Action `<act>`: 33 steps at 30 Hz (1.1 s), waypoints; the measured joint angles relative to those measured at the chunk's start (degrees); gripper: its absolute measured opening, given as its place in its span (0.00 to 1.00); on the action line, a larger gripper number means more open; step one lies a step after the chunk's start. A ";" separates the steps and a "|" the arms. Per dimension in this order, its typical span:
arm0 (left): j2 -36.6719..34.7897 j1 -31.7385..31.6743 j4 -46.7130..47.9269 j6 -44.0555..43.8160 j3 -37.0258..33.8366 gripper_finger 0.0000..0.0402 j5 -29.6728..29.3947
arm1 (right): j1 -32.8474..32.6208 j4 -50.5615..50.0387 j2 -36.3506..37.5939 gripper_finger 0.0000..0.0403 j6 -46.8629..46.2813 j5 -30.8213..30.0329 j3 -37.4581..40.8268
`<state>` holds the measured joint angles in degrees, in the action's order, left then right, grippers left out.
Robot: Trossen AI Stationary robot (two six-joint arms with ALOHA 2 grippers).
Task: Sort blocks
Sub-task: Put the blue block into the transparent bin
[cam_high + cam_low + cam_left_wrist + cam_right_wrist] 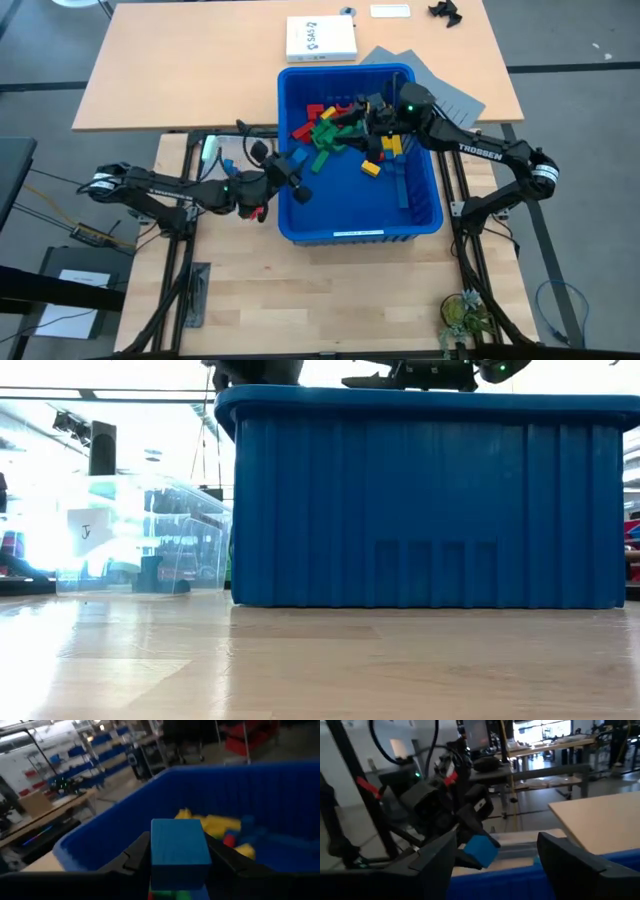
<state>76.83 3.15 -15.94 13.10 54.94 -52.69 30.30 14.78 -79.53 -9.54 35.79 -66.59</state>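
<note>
A big blue bin (420, 215) stands mid-table and holds a heap of red, green, yellow and blue blocks (335, 135) on its floor. My left gripper (292, 172) reaches in level over the bin's left wall, shut on a blue block (180, 851). A bit of green and red shows right under that block. My right gripper (368, 118) hovers over the far part of the bin. In its wrist view its fingers (437, 857) stand wide apart with nothing between them, facing the left gripper and its blue block (480, 850). My left gripper pinches the blue block by two opposite side faces (156, 855), one finger on each side. The fingers lie level and come from the table's left. The block is lifted clear, above the bin's inside near the left wall.
A clear plastic tub (150, 540) stands to the left of the bin. A second table beyond carries a white box (322, 38) and a grey sheet (445, 92). A small plant (465, 318) sits near the front right corner.
</note>
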 joint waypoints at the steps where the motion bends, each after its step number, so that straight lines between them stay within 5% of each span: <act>1: -0.69 -0.46 3.53 -0.76 0.22 0.35 -0.03 | 0.12 -0.52 0.00 0.69 1.04 -0.25 0.00; 6: -5.94 -2.05 25.87 -6.51 5.98 0.35 -3.03 | 0.68 -1.81 0.00 0.69 4.96 -1.04 0.00; 18: -14.77 -4.00 60.06 -30.65 8.91 0.35 -0.14 | 1.06 -4.45 0.00 0.74 12.40 -3.63 0.00; 23: -15.17 -5.07 69.02 -38.18 8.89 0.35 4.69 | 1.06 -12.80 0.61 0.74 21.15 -4.89 0.00; 27: -14.28 -5.97 72.54 -41.23 8.54 0.39 10.50 | -0.30 -24.58 1.52 0.75 35.10 -15.36 0.02; 33: -13.46 -6.24 77.98 -49.39 8.48 0.49 11.69 | -1.36 -38.65 3.11 0.78 36.95 -27.09 -0.04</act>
<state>63.37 -3.09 62.04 -36.29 63.43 -41.00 28.93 -23.87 -76.41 27.41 8.70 -66.63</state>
